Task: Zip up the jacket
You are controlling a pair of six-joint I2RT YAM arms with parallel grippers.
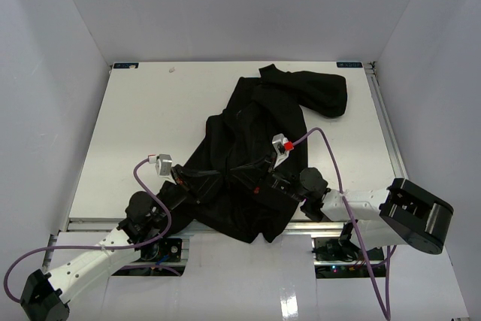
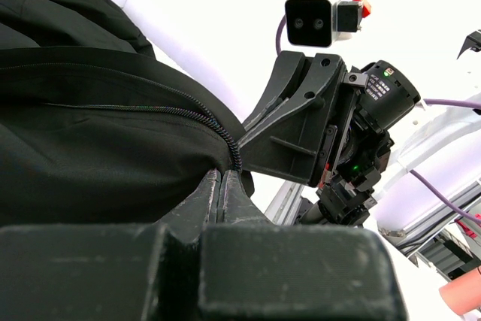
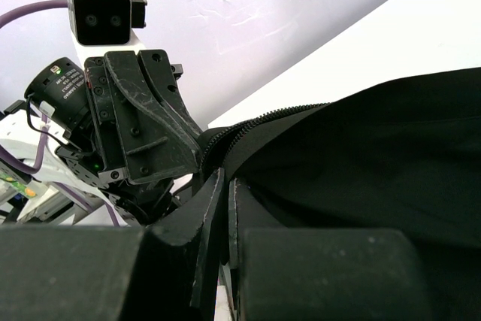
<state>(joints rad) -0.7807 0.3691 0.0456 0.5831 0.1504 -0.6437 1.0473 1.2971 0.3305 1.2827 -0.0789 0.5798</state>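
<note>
The black jacket (image 1: 255,133) lies crumpled in the middle of the white table (image 1: 143,125), its lower part hanging over the near edge. My left gripper (image 1: 197,177) is shut on the jacket's edge by the zipper teeth (image 2: 188,114); in the left wrist view its fingertips (image 2: 223,180) pinch the fabric. My right gripper (image 1: 254,178) faces it closely and is shut on the opposite zipper edge (image 3: 255,122); its fingers (image 3: 214,193) press together on fabric. Each wrist view shows the other gripper close by, the right one (image 2: 301,122) and the left one (image 3: 150,122). I cannot make out a slider.
White walls enclose the table on three sides. A metal rail (image 1: 113,223) runs along the near edge. Purple cables (image 1: 331,152) loop from both wrists. A sleeve or hood bunches at the far right (image 1: 319,92).
</note>
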